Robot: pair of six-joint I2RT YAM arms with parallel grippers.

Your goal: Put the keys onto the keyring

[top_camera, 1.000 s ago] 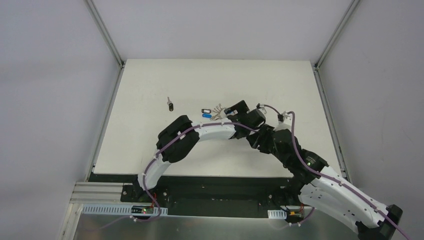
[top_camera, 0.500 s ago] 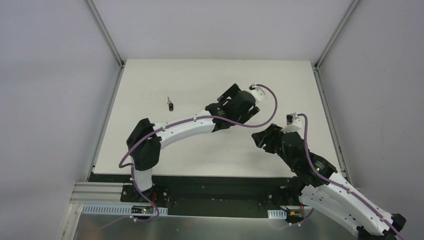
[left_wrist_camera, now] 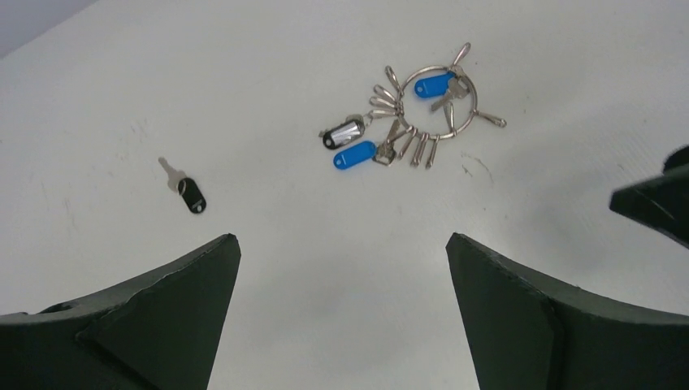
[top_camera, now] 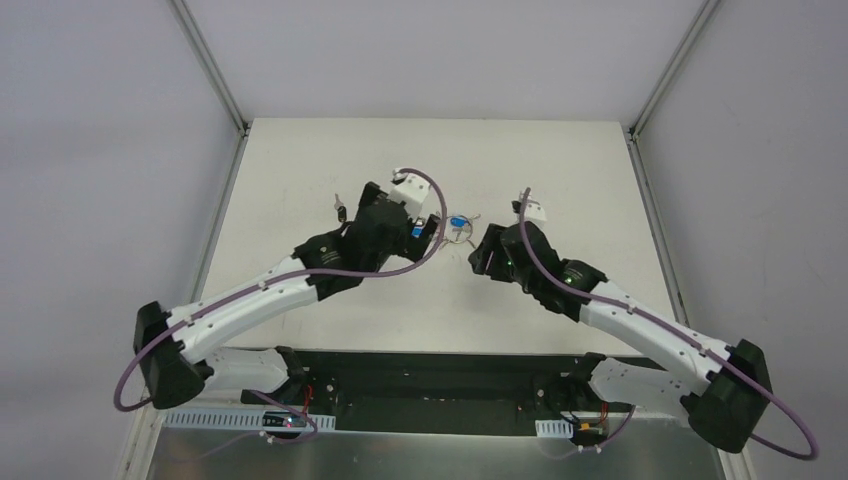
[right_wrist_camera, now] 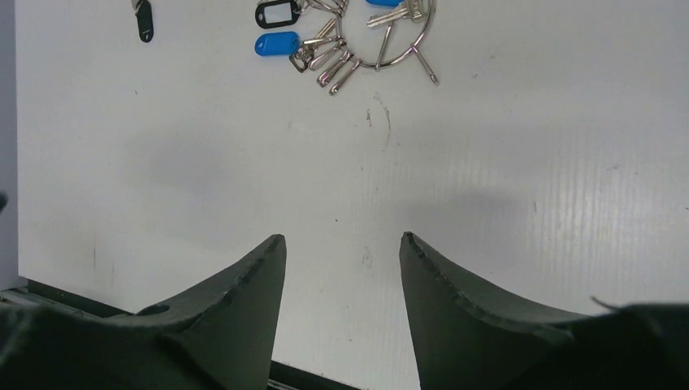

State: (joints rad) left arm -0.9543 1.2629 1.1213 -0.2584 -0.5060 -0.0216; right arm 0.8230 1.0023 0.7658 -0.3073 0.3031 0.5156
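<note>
Approach stage, nothing gripped. Hovering over table (left_wrist_camera: 244, 73) with left gripper (left_wrist_camera: 341, 240) spread wide, right gripper (right_wrist_camera: 342, 237) about half open. Keyring (left_wrist_camera: 447, 136) flat mid-table, blue-headed key (left_wrist_camera: 435, 84) inside; black-headed key (left_wrist_camera: 188, 191) well apart. Next, probably: pinch stray key, steady ring.

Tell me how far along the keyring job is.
Mostly done, it seems: a blue-headed key and a cluster of silver clips appear threaded on the keyring. Nothing is in hand; the left pincer and right pincer both hang open above the table. Left to do: one black-headed key lies alone, well apart from the ring, and needs threading on.
</note>
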